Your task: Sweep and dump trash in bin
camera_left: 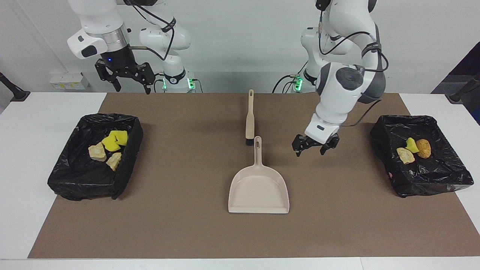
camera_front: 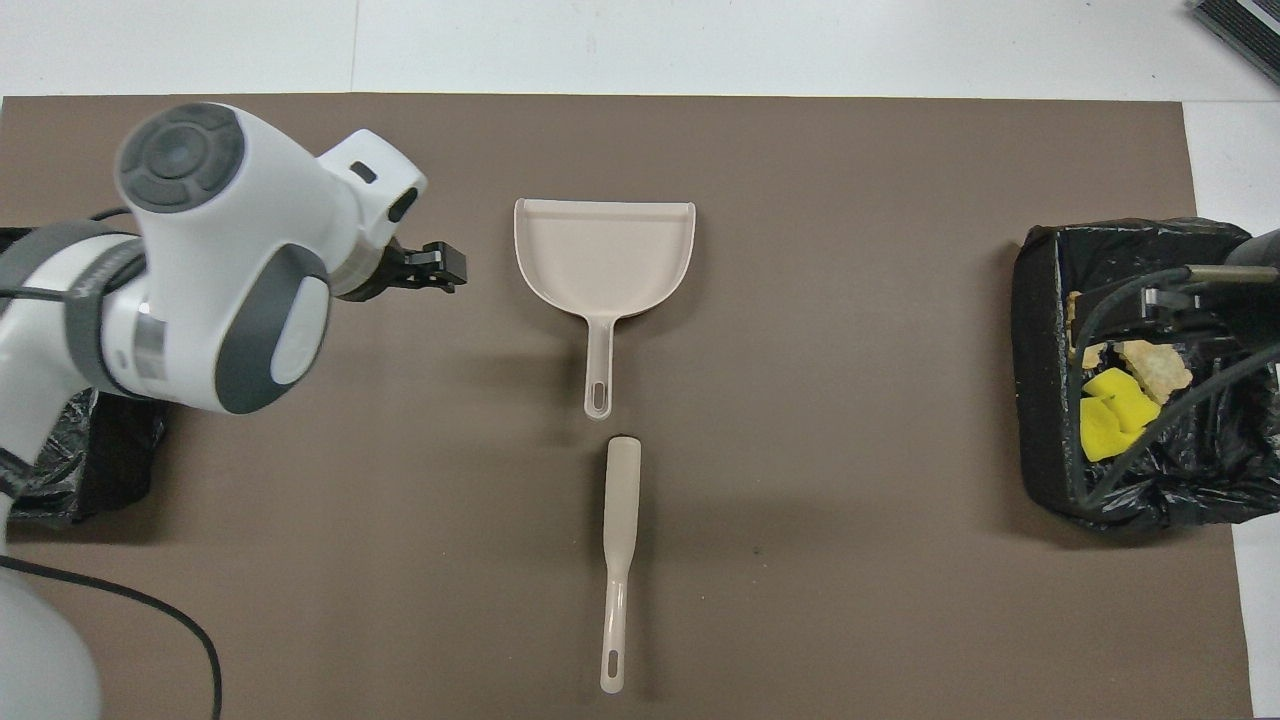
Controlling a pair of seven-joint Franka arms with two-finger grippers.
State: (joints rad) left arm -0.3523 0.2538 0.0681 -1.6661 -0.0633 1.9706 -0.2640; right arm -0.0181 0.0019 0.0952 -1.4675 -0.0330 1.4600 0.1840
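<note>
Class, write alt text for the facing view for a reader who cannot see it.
An empty beige dustpan lies mid-mat, a brush beside its handle, nearer the robots. The left end effector hangs open above the mat. Two black-lined bins at the table's ends hold the trash.

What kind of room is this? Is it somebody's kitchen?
Probably a robot lab, not a kitchen: two white robot arms stand at a table with a brown mat, a dustpan and black-lined bins.

Facing high, overhead steep, shared mat (camera_left: 187, 232)
</note>
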